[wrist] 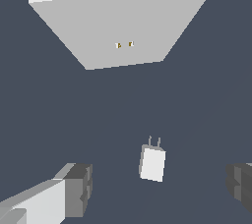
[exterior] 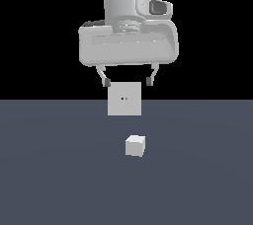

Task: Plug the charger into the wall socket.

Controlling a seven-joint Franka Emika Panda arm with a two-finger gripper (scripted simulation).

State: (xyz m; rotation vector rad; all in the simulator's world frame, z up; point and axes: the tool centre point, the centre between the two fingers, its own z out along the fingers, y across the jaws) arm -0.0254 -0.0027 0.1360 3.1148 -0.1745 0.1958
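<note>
The charger [exterior: 135, 145] is a small off-white cube lying on the grey floor, nearer the camera than the wall socket [exterior: 124, 98]. In the wrist view the charger [wrist: 152, 163] shows two thin prongs pointing toward the wall socket [wrist: 123, 26], a flat upright white panel with two tiny yellowish holes at its centre. My gripper [exterior: 127, 80] hangs open high above the floor, its fingers spread wide just over the socket's top edge. The fingers [wrist: 78, 188] hold nothing; the charger lies between them in the wrist view, far below.
A plain dark grey floor [exterior: 49, 169] spreads around both objects. Behind it the background is black.
</note>
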